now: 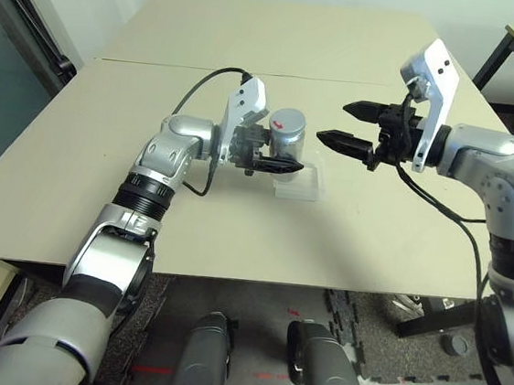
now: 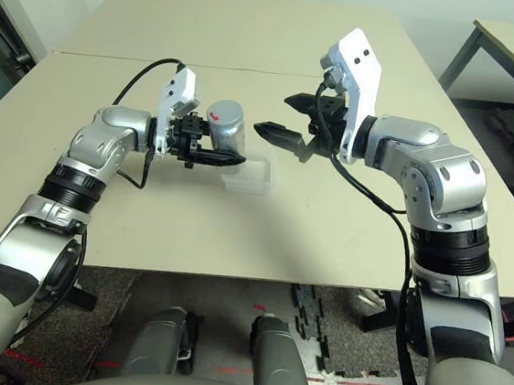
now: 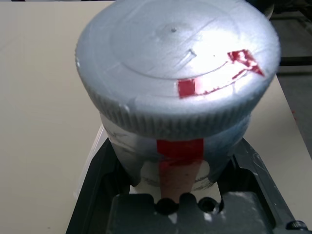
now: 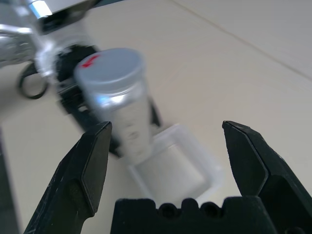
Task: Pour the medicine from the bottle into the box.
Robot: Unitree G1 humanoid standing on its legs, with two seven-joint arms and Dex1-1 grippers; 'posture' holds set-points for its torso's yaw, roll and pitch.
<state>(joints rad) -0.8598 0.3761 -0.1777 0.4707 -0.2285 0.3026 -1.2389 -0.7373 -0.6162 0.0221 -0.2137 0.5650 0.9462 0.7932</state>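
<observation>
Near mid-tabletop (image 1: 254,45), the bottle (image 1: 287,131) sits clamped in the left hand (image 1: 274,164), fingers (image 1: 283,167) pinching its lower body w/ the cap (image 3: 175,63) still on. Cap is round, ribbed at the rim, red tape marks on top; more red tape runs down the label. Bottle looks like small rigid plastic, prob. light, contents unseen so can't judge fill. Smooth label = somewhat slippery; current grip low on the body seems firm enough & leaves the cap free. Best hold for the other hand, I'd say, is across the ribbed cap rim, where the ridges give bite for twisting.

Just beside the bottle, partly under its far side, lies the box (image 1: 296,186): clear thin-walled plastic, shallow, rounded corners, nothing visible inside. Prob. very light and liable to skid or tip if nudged; better left flat on the tabletop, no squeezing.

Right hand (image 1: 357,127) hovers above the tabletop, near the bottle but apart from it, fingers spread wide & holding nothing, pointing toward the cap.
</observation>
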